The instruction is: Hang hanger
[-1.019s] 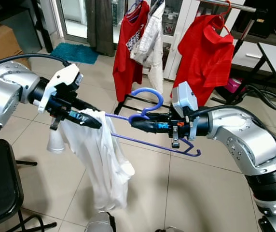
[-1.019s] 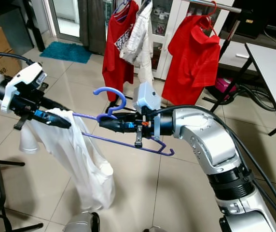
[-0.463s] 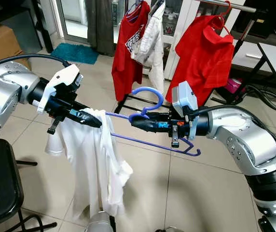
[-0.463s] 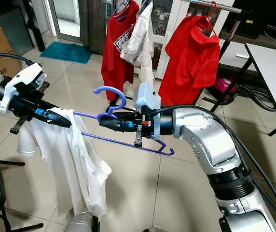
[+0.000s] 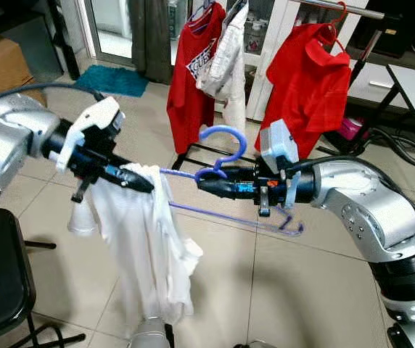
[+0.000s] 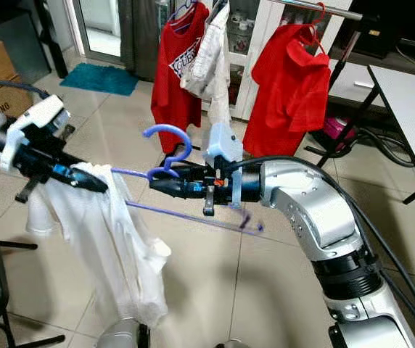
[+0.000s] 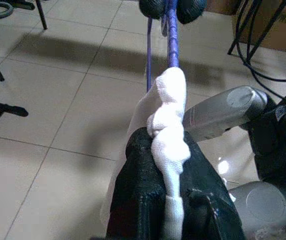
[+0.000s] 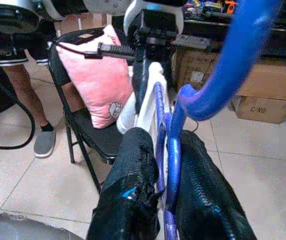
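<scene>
Between the two grippers a blue hanger [image 5: 222, 177] stretches level above the floor. Its neck, just under the hook, sits pinched between the fingers of the right gripper [image 5: 202, 184], which are clamped on it. One end, wrapped in a white shirt [image 5: 149, 254], is squeezed in the closed left gripper [image 5: 144, 185]; the shirt droops below those jaws. Beyond both grippers stand beige floor tiles [image 5: 294, 290], a clothes rack with red shirts [image 5: 305, 80], and a black chair [image 5: 1, 275] beside the left arm.
</scene>
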